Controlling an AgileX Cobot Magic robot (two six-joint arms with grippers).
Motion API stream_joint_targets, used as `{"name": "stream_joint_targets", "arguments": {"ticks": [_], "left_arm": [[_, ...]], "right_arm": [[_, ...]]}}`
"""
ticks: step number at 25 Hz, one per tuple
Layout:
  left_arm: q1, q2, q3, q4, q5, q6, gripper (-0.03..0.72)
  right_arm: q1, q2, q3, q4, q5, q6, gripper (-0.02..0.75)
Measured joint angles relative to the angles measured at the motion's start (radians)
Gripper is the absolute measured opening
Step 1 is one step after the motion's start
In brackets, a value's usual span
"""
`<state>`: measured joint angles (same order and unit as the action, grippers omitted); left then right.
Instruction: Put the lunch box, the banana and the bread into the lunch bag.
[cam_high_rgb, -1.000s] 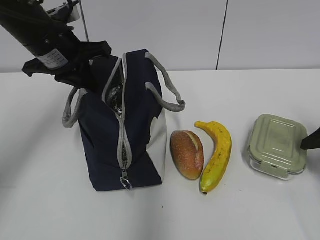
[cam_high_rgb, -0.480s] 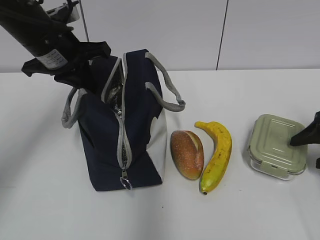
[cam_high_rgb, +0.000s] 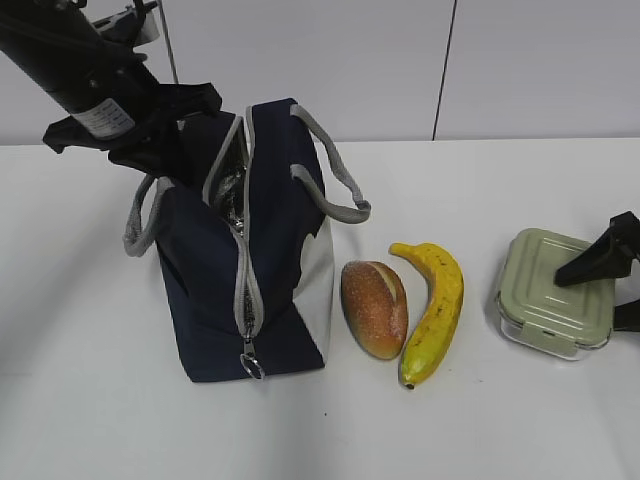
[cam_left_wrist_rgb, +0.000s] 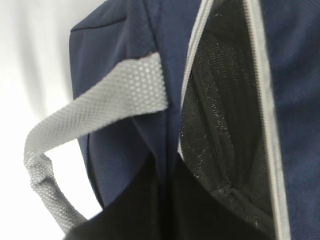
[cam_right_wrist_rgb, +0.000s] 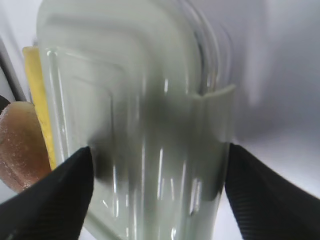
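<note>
- The right tool (cam_right_wrist_rgb: 155, 195) hangs over the small rectangular glass lunch box with a pale sage-green snap lid (cam_high_rgb: 553, 291), near the right edge of the white table (cam_high_rgb: 90, 400). Its two dark fingers (cam_right_wrist_rgb: 47, 200) are spread, one over the top of the lid, the other beside the box's right side, gripping nothing yet.
- The step in hand looks like the grasp of this box. To do it well, I would bring the fingers down past the lid rim so the pads meet the glass walls, not the lid's flap, and centre the box between them, since glass is smooth and may slip if caught off-centre.
- The left tool (cam_high_rgb: 165, 150) is at the far left side of the boxy navy-blue fabric lunch bag with grey zipper strip and grey webbing handles (cam_high_rgb: 250, 250). It seems to be holding the mouth apart, clenched on the bag's edge.
- The bag stands left of the table's middle, its zipper undone and its dark lining showing.
- The small oval golden-brown bread roll (cam_high_rgb: 374, 308) and the curved yellow banana (cam_high_rgb: 432, 310) lie touching each other between bag and box, nearer the front edge.
- The table is plain, white and matt. Behind its far edge runs a pale panelled wall (cam_high_rgb: 540, 60) with a dark vertical seam.
</note>
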<state>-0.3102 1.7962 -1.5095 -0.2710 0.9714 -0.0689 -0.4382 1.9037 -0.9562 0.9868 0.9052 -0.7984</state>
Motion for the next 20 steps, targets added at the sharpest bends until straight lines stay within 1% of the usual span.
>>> {"name": "stream_joint_targets", "arguments": {"ticks": [6,8,13,14,18,20], "left_arm": [[0.0,0.0,0.0,0.0,0.001,0.0,-0.003],[0.0,0.0,0.0,0.001,0.001,0.0,-0.003],[0.0,0.0,0.0,0.002,0.001,0.0,-0.003],[0.0,0.0,0.0,0.002,0.001,0.0,-0.003],[0.0,0.0,0.0,0.004,0.003,0.0,-0.003],[0.0,0.0,0.0,0.004,0.004,0.0,-0.003]], "right_arm": [[0.0,0.027,-0.016,0.004,0.022,-0.017,0.568],[0.0,0.027,-0.016,0.008,0.029,-0.019,0.54],[0.0,0.027,-0.018,0.029,0.068,-0.021,0.398],[0.0,0.027,-0.018,0.031,0.073,-0.021,0.384],[0.0,0.027,-0.018,0.057,0.08,-0.023,0.372],[0.0,0.034,-0.018,0.112,0.087,-0.023,0.372]]}}
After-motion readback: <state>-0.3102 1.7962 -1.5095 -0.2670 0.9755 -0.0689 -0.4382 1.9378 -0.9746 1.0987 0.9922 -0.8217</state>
